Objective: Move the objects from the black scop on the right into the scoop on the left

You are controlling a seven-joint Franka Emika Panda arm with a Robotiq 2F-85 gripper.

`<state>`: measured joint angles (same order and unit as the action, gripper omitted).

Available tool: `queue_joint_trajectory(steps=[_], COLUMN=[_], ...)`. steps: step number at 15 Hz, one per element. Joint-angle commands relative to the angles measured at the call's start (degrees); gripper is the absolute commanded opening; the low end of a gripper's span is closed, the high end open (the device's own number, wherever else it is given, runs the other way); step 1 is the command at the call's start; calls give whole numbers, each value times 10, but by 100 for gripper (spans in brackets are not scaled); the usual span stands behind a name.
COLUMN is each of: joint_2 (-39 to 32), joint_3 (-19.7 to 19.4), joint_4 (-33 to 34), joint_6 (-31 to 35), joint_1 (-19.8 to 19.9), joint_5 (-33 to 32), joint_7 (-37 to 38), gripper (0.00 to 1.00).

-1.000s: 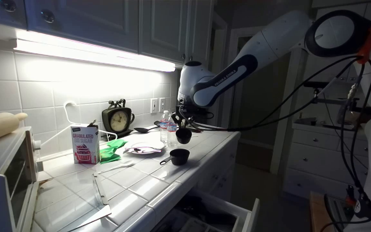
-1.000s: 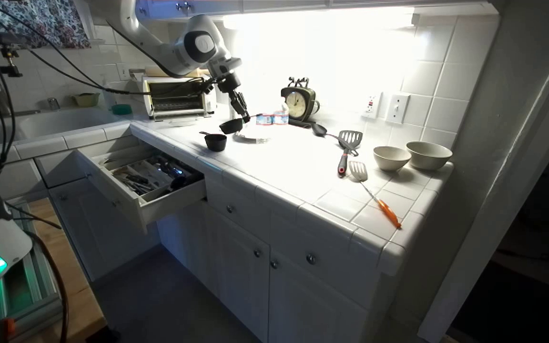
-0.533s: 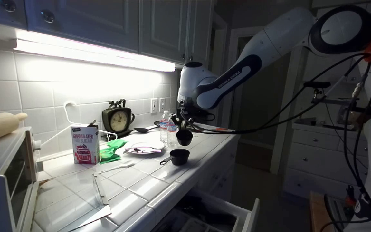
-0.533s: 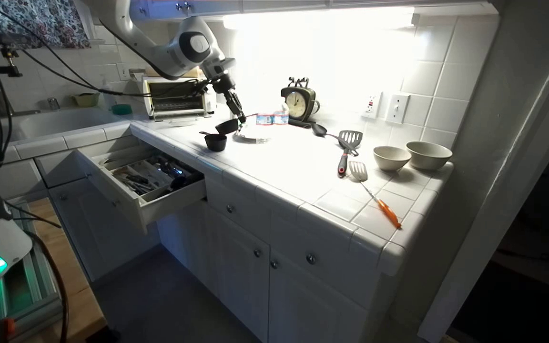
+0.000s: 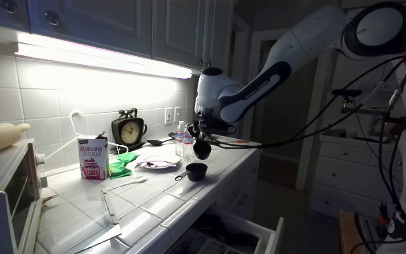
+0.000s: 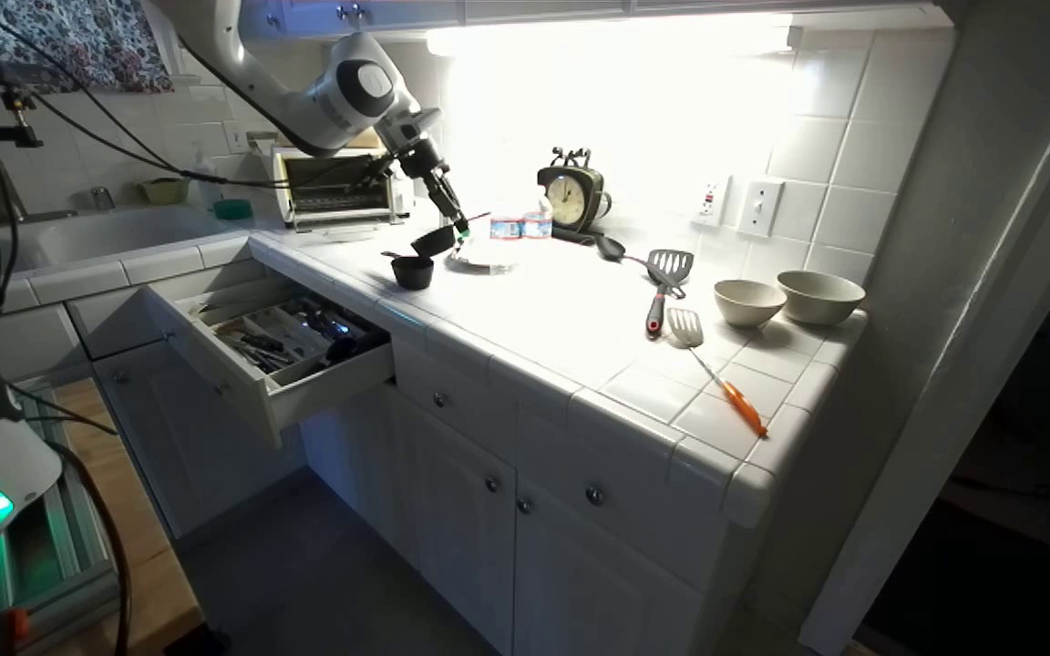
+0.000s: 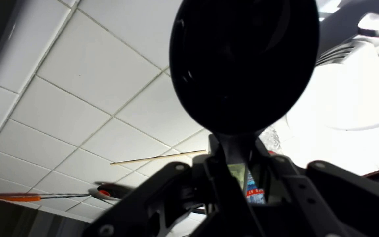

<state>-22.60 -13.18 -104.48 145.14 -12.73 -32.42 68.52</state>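
Arm (image 6: 370,82) & held scoop (image 6: 434,241) shifted slightly vs a sec ago. Scoop's tilted, w/ jaws closed on hdl (image 7: 236,146), near & higher than upright scoop (image 6: 413,273) on bench (image 6: 534,314); contents too dark to tell.

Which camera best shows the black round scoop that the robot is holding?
The wrist view: the black round scoop looks biggest there, its handle in the black gripper, though one edge is cut off. Both exterior views show it small and tilted above the white tiled counter.
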Motion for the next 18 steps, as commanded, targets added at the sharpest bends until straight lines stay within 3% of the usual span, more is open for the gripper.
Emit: queue_joint_trajectory(steps=[1,18], joint_2=[23,26], joint_3=[-4,18], joint_4=[-28,-29], joint_6=[12,6], joint_1=[-8,0], joint_5=[-48,-154], joint_7=[43,131], gripper=[6,6])
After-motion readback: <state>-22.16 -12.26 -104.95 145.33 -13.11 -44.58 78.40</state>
